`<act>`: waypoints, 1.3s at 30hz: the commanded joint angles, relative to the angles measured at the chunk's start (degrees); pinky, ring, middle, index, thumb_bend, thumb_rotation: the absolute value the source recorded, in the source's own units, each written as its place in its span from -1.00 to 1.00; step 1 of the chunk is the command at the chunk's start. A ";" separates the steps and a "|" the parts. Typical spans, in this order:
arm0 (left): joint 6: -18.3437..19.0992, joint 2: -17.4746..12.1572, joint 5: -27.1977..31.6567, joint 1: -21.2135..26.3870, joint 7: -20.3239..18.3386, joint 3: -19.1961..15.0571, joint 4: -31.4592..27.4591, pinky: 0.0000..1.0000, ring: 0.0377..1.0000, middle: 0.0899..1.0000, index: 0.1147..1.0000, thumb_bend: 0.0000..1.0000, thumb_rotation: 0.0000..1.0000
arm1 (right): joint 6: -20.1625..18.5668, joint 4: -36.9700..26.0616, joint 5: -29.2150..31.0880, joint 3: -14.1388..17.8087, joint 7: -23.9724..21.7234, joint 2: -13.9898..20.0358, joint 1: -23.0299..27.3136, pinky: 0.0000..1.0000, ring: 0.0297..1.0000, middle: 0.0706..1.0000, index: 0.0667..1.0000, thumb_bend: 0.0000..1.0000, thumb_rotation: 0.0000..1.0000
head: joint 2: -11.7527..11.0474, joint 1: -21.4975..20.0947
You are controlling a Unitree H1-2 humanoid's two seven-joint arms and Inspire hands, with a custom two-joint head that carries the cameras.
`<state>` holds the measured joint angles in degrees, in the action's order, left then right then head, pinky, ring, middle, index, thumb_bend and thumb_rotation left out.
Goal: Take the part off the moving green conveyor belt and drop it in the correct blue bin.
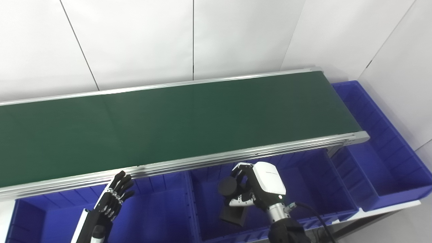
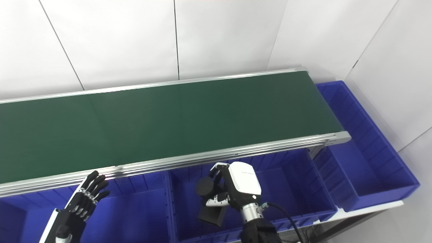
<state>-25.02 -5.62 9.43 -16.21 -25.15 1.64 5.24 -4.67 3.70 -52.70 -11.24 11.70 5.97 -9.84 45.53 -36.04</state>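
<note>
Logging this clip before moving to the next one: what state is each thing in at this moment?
Conveyor belt: bare, no part on it.
Right hand: shut on the black part, over the middle bin.
Left hand: open, fingers spread, holding nothing, above the left bin.
End bin: nothing visible inside.
</note>
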 commanded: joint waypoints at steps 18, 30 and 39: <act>-1.88 0.68 -0.53 -0.44 -0.43 -0.32 -2.81 0.70 0.81 0.82 0.84 0.73 0.87 | -6.20 8.40 -0.50 -3.42 2.11 1.15 5.51 -0.53 -0.42 -0.27 -0.02 0.04 -1.00 | -0.06 1.30; -1.87 0.33 -0.27 -0.24 -0.66 -0.36 -2.68 0.71 0.81 0.82 0.84 0.74 0.85 | -17.12 1.65 -1.40 -7.97 -14.79 4.21 5.26 0.30 0.52 0.59 0.55 1.00 0.45 | -0.09 1.49; -1.90 0.39 -0.42 -0.18 -0.64 -0.56 -2.31 0.71 0.81 0.81 0.83 0.74 0.84 | -18.84 0.52 -0.75 -9.01 -16.35 4.95 5.30 0.34 0.54 0.59 0.60 1.00 0.50 | -0.13 1.56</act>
<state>-25.02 -5.17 9.23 -16.86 -25.23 1.32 4.32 -23.13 5.90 -53.39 -20.14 -5.48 10.55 -5.24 45.35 -34.54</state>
